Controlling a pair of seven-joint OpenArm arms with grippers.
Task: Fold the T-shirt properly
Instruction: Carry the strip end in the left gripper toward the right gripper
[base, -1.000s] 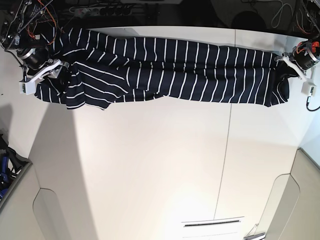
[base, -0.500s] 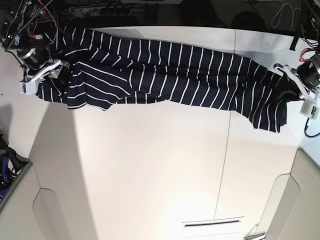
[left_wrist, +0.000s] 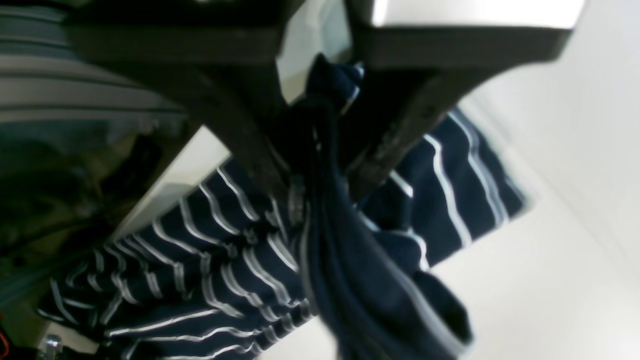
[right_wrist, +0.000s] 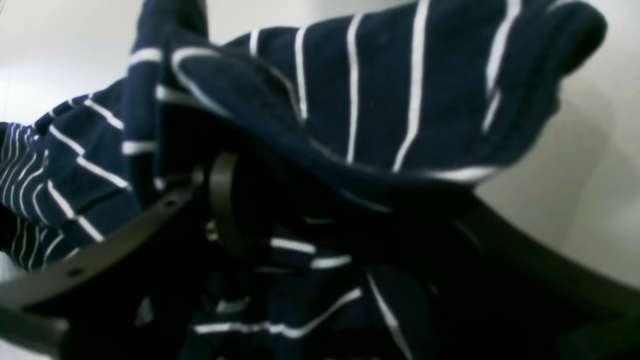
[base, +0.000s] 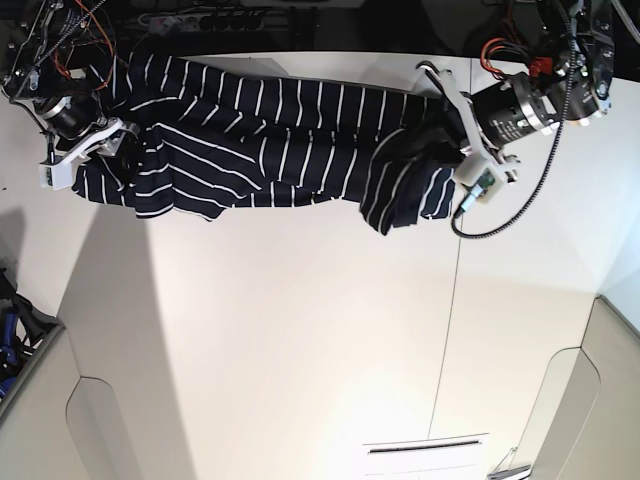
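Note:
The navy white-striped T-shirt (base: 280, 130) lies along the table's far edge. My left gripper (base: 445, 135) is shut on the shirt's right end, and that end hangs doubled back over the body. In the left wrist view its fingers (left_wrist: 260, 150) pinch a dark bunch of the T-shirt (left_wrist: 350, 260) that dangles below them. At the shirt's left end my right gripper (base: 118, 135) rests against bunched cloth. In the right wrist view the right gripper (right_wrist: 340, 200) has its fingers (right_wrist: 125, 230) spread wide, and the T-shirt (right_wrist: 375, 90) drapes over and between them.
The white table (base: 300, 330) has a seam running front to back (base: 450, 300). A white sheet (base: 425, 450) lies at the front edge. A black cable (base: 500, 215) loops below the left arm. Dark gear (base: 15, 320) sits off the table's left side.
My left gripper has swung left from the table's right edge, carrying the shirt's right end back over the body. The right arm and the shirt's left end have stayed put.

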